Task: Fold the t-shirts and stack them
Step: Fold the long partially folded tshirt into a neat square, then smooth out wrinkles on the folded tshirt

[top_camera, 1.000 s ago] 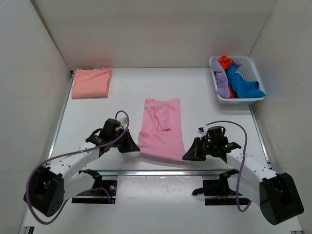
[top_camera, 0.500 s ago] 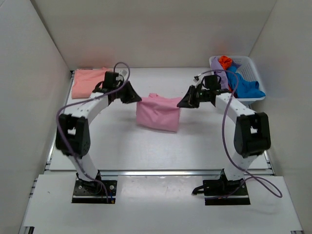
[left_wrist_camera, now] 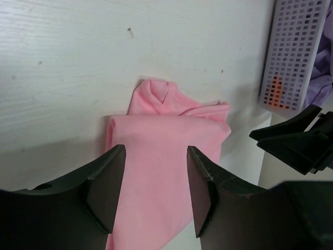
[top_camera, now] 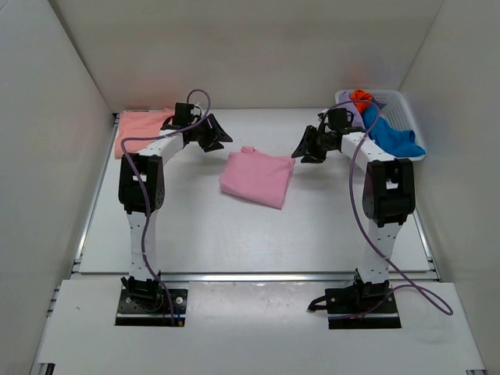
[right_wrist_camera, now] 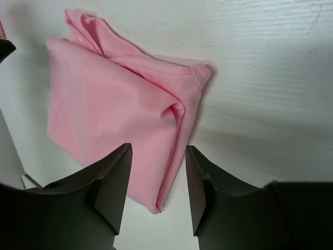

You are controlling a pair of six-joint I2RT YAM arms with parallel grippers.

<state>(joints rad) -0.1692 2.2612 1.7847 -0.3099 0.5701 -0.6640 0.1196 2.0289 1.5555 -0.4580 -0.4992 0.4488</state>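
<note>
**Left gripper** (top_camera: pixel 215 134): jaws apart, nothing between them. It hangs just beyond the far left corner of the pink shirt, not touching it. In its wrist view (left_wrist_camera: pixel 154 156) the cloth lies below the gap.

**Right gripper** (top_camera: pixel 303 150): jaws apart, empty. It hangs by the far right corner of the same shirt, with its fingers (right_wrist_camera: pixel 117 182) above the cloth.

**Pink shirt** (top_camera: pixel 258 176): mid-table, far half. It is folded to a compact block, slightly askew, and lies free of both grippers. The collar pokes out at the far edge and the right side shows a soft rolled crease (right_wrist_camera: pixel 174 112).

**Salmon shirt** (top_camera: pixel 133 141): folded flat in the far left corner, well apart from the pink one. It is probably the base of the stack.

**Basket** (top_camera: pixel 387 162): far right corner, holding other coloured clothes.

**Table** (top_camera: pixel 234 226): white.

**Step in hand (judged)**: letting go after a fold.

**Handling note**:
- Both grippers should rise straight up, jaws wide, so no finger drags a layer open.
- The skew and the bulging right edge may need squaring.
- For carrying, both near corners are best pinched through all layers and moved level to the salmon shirt.
</note>
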